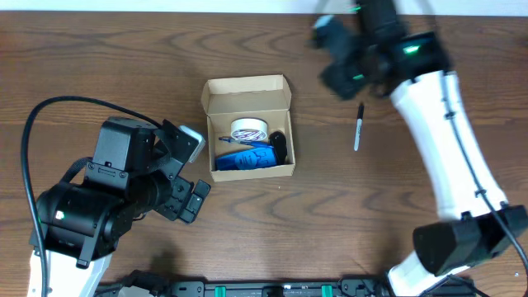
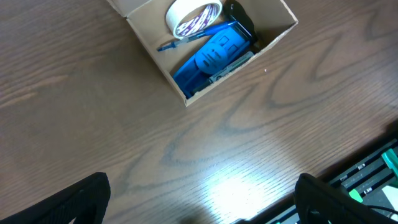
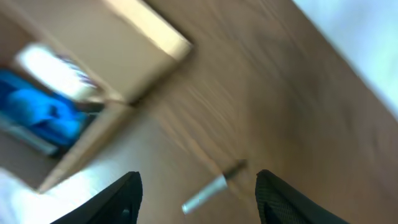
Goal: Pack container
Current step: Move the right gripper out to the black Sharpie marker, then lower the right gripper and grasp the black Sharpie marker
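Our right gripper [image 3: 198, 180] is hovering spread and empty, right of the box [image 1: 247, 92]. We are judging the box light and flimsy: pinch one wall.

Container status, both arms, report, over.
Left gripper open, empty. Right gripper open, near loose pen on table. Container lid open, tape roll inside. Nothing blocking it.

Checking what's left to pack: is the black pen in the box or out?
Out. The black pen lies on the table, right of the box, apart from it.
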